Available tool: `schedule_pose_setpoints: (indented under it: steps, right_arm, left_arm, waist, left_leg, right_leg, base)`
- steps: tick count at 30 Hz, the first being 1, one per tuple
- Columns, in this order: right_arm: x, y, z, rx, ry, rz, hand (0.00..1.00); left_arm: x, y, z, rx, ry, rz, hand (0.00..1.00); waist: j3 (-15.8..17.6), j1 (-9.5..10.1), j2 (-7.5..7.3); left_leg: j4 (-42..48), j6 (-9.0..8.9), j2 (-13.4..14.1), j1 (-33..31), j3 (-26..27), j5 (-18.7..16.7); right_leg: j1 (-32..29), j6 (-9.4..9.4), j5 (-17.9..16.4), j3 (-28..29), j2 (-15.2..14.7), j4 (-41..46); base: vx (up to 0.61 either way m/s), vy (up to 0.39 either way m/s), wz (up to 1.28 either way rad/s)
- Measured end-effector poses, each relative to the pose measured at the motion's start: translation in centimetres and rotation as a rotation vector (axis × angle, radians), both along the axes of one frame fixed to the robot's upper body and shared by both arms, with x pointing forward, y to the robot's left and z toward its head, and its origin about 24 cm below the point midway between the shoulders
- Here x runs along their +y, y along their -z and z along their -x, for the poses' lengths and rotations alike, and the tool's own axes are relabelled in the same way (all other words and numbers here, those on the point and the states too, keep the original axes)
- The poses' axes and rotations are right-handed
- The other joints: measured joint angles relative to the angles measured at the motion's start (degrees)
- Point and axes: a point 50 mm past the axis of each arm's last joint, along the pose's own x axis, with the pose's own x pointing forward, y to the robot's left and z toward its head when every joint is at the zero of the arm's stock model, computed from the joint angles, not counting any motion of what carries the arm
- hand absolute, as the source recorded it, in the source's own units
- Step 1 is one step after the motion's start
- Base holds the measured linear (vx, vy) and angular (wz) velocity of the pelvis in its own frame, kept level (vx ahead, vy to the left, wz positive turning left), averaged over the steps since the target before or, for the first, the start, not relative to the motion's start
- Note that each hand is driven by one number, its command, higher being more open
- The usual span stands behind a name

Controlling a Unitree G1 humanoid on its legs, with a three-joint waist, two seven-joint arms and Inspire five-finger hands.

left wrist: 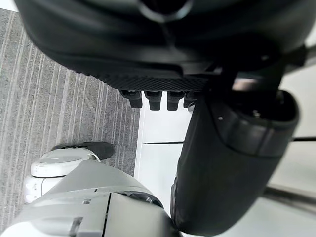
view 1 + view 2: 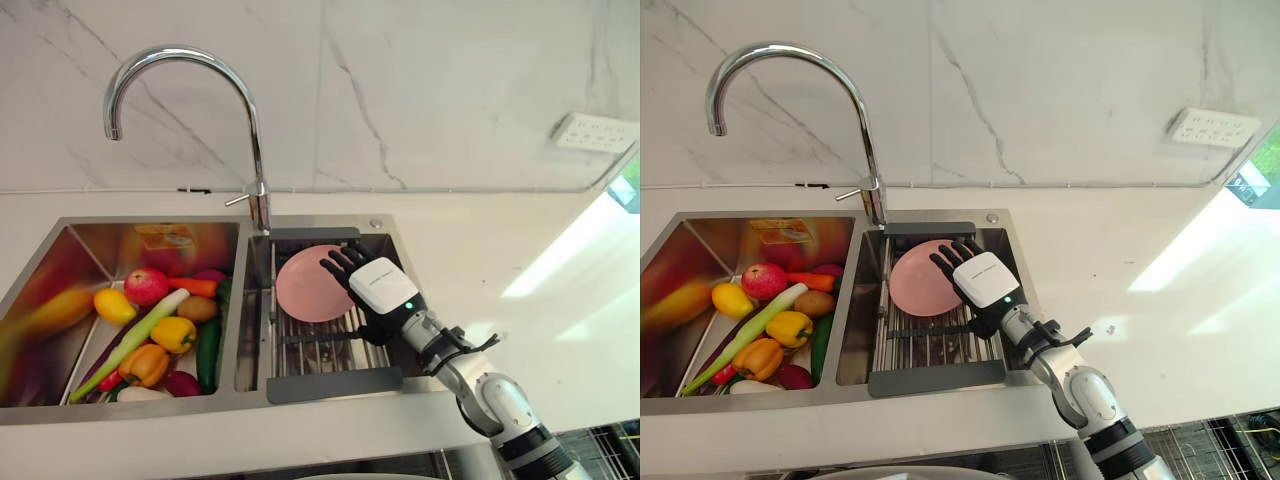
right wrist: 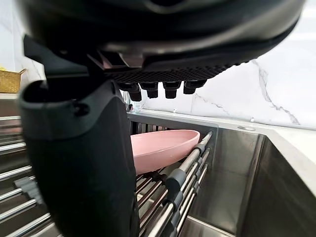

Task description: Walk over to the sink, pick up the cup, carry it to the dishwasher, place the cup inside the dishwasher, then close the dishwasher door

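Reaching in from the near right, the robot's right hand (image 2: 378,287) is over the right basin of a steel double sink (image 2: 200,407). Its fingers (image 2: 338,265) are stretched out straight and hold nothing. The fingertips lie over the right edge of a pink dish (image 2: 303,285), but I cannot tell whether they touch it. No cup can be made out; the shallow pink dish is what sits where the hand is working.

The dish rests on the far half of a wire drying rack (image 2: 320,352), which spans the right basin from its near edge to its far edge. The right wrist view shows the dish (image 3: 163,145) lying slightly tilted on the rack's rods (image 3: 185,173), just past the thumb (image 3: 79,168).

The left basin (image 2: 40,290) is full of fruit and vegetables. An orange pepper (image 2: 145,363) and a dark cucumber (image 2: 208,350) are nearest. Behind them lie a yellow pepper (image 2: 173,333), a long pale green stalk (image 2: 130,345) and a lemon (image 2: 113,305). A red apple (image 2: 146,285) and a carrot (image 2: 195,287) are farthest.

A pale counter (image 2: 480,260) surrounds the sink. Behind the divider between the basins a tall curved tap (image 2: 257,150) rises, its spout arching left over the left basin. Farther still is a white marble wall (image 2: 400,90) with a white socket (image 2: 595,132) at far right.

The left hand (image 1: 148,49) hangs above a grey striped floor (image 1: 59,98), fingers relaxed and empty.
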Motion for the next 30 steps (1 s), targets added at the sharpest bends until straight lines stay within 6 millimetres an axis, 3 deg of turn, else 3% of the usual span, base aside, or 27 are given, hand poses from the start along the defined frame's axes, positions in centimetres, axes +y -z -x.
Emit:
schedule_pose_setpoints:
  steps: [14,15,25,30]
  right_arm:
    - [0.2,0.9,-1.2,-0.022,0.035,-0.013,1.00]
    - [0.3,0.8,-1.3,-0.024,0.029,-0.012,0.00]
    - [0.2,1.7,-1.7,-0.002,0.032,0.009,0.00]
    - [0.7,0.4,-2.2,-0.103,0.007,-0.036,0.00]
  left_arm:
    - [0.0,-0.1,-0.1,-0.011,-0.002,0.000,1.00]
    - [0.1,-0.1,-0.1,-0.010,-0.003,-0.002,1.00]
    - [0.1,-0.2,-0.3,-0.017,-0.012,0.001,1.00]
    - [-0.3,-0.1,-0.3,-0.018,-0.017,0.011,1.00]
  waist:
    - [0.54,0.55,0.77]
    - [0.57,0.55,0.83]
    - [1.04,0.83,1.26]
    - [1.50,0.78,1.86]
  left_leg:
    - [-0.70,-0.82,0.75,0.76,-0.86,0.20]
    - [-0.70,-0.92,0.95,0.77,-0.87,0.19]
    - [-0.72,-1.30,1.41,1.08,-1.73,0.22]
    - [-1.01,-1.59,1.59,1.23,-1.75,0.12]
  right_leg:
    - [0.86,-0.02,-1.45,-1.61,0.53,-0.04]
    - [0.87,-0.20,-1.39,-1.67,0.69,-0.04]
    - [1.73,-0.21,-2.17,-2.93,0.93,-0.04]
    - [1.94,-0.38,-1.85,-3.04,1.15,-0.03]
  base:
    - [0.00,0.022,0.04]
    - [0.00,0.000,0.00]
    - [0.00,0.011,0.04]
    - [0.03,0.034,0.01]
